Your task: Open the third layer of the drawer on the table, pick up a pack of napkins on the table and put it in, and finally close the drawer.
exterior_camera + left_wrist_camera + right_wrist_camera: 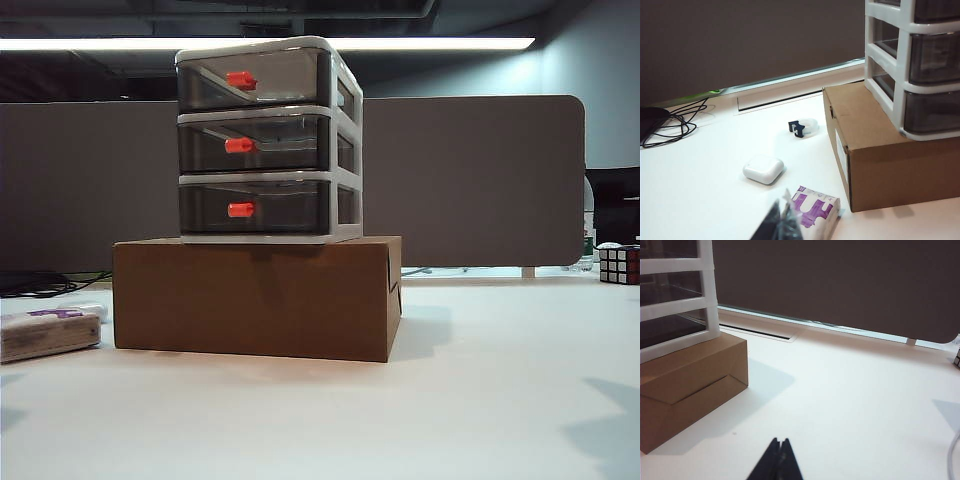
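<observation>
The drawer, a white three-tier cabinet with smoky-grey drawers, stands on a brown cardboard box. All three drawers are pushed in; the third layer is the lowest, with its red-orange knob facing me. The pack of napkins lies on the table at the far left, beside the box. In the left wrist view the pack of napkins sits just beyond my left gripper, which is shut and holds nothing. My right gripper is shut too, above bare table right of the box. Neither gripper shows in the exterior view.
A small white rounded case and a dark clip with a clear ring lie left of the box. Black cables trail at the far left. A Rubik's cube sits at the back right. A grey partition closes the rear.
</observation>
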